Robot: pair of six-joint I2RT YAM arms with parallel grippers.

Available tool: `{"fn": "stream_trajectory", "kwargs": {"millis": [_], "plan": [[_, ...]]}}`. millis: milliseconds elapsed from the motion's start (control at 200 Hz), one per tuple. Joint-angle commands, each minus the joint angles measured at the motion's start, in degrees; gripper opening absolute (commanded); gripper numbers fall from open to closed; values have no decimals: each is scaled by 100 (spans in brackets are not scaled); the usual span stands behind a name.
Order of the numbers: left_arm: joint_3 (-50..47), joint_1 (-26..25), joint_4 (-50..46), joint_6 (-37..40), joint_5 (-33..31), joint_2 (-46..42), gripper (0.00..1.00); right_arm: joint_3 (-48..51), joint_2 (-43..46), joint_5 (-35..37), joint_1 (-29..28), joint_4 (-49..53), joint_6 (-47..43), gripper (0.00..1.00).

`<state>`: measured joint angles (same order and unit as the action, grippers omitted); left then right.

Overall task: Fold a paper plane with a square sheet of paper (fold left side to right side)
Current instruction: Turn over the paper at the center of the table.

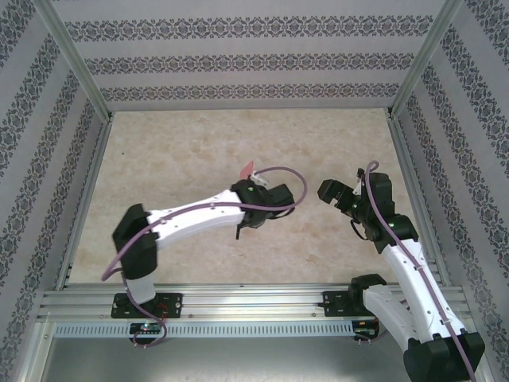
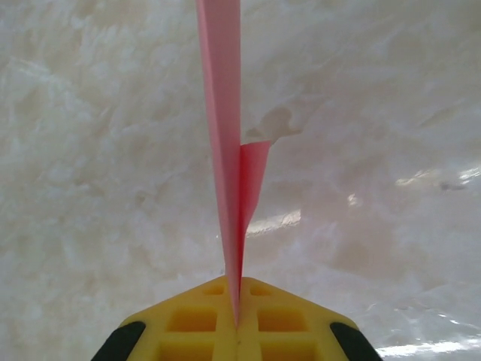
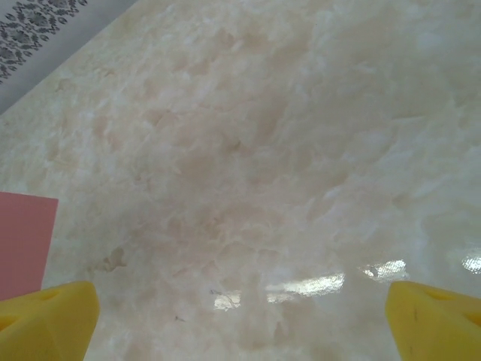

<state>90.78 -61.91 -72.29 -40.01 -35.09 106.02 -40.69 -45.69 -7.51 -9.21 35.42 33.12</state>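
Looking at this one, we've got the left tool clamped tight on the folded paper, yellow pads pinched together right on its near end. From the left wrist camera we see the paper edge-on, a thin pink blade running straight away from the pads, with one small flap sticking out to the side. We reckon it's gripped along the crease like that so the layers can't spring apart.

From above, the red tip pokes out past the left wrist over roughly the middle of the worktop, well away from every edge. It looks lifted off the surface, but we can't tell whether the far tip touches down.

The right tool is spread wide with nothing in it, and there's bare worktop between its two yellow pads. A pink corner of the paper shows beside one pad, not touching it as far as we can see. From above, that tool hangs near the left one and points at it. Our guess is it's open there so it can come in on that loose flap or the next crease. The paper only looks narrow because we see it edge-on, so we can't say the folding is pretty far along.
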Motion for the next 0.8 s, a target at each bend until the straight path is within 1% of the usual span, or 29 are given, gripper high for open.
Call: {"fn": "stream_trajectory", "kwargs": {"millis": [0, 90, 175, 320, 360, 415, 445, 565, 600, 649, 714, 794], "plan": [[460, -118, -1055, -263, -125, 563, 10, 93, 133, 188, 73, 135, 45, 98], [710, -120, -1024, -171, 136, 1055, 12, 146, 204, 176, 95, 166, 35, 98], [916, -120, -949, -41, 421, 1476, 17, 184, 260, 171, 113, 209, 8, 98], [947, -120, -234, 260, 1360, 1782, 24, 228, 293, 226, 165, 342, -34, 98], [911, -120, 17, 339, 1603, 1785, 28, 228, 260, 224, 198, 360, -14, 98], [880, -115, 281, 420, 1866, 1767, 40, 228, 197, 172, 234, 348, 18, 98], [880, -119, 406, 456, 1983, 1742, 45, 228, 156, 139, 240, 328, 35, 98], [740, -81, 944, 628, 2400, 1413, 53, 219, 13, -20, 247, 245, 31, 98], [617, -44, 1152, 658, 2516, 1236, 56, 234, -32, -165, 247, 186, 7, 98], [348, 61, 1493, 670, 2740, 907, 61, 274, -115, -469, 246, 52, -59, 98], [-77, 224, 1948, 661, 2988, 393, 64, 376, -269, -981, 249, -247, -60, 98], [-661, 479, 2434, 613, 3123, -274, 68, 569, -529, -1625, 170, -824, 92, 96]]}}
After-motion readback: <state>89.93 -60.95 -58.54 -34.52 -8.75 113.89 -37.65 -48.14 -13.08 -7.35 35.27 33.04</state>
